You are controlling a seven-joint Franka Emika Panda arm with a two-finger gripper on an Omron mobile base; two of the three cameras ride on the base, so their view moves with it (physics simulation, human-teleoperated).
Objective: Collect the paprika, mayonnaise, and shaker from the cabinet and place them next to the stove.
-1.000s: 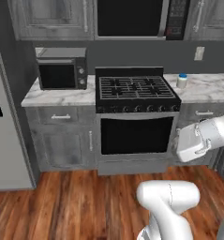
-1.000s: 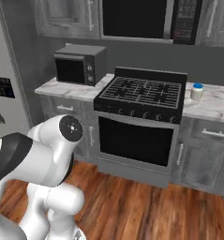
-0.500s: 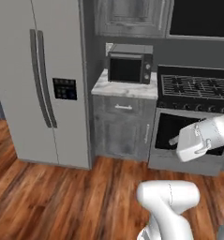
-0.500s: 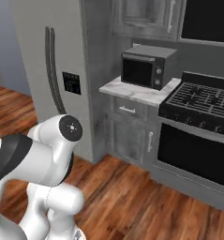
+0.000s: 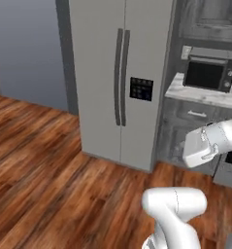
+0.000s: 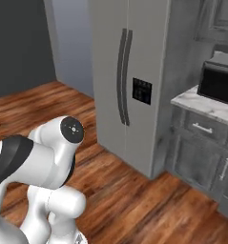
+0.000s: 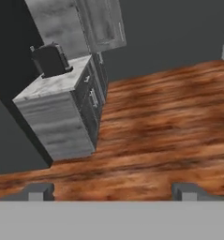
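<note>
Fingers (image 7: 38,191) of my pincer (image 7: 111,192) stand wide apart holding nothing, I see no paprika near them yet, and I think that small hard bottle is light, best squeezed around its middle.

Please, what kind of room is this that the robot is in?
It looks like a home kitchen: a tall grey fridge with double doors, a black microwave on a marble counter, and grey drawers below, on a wood floor.
</note>
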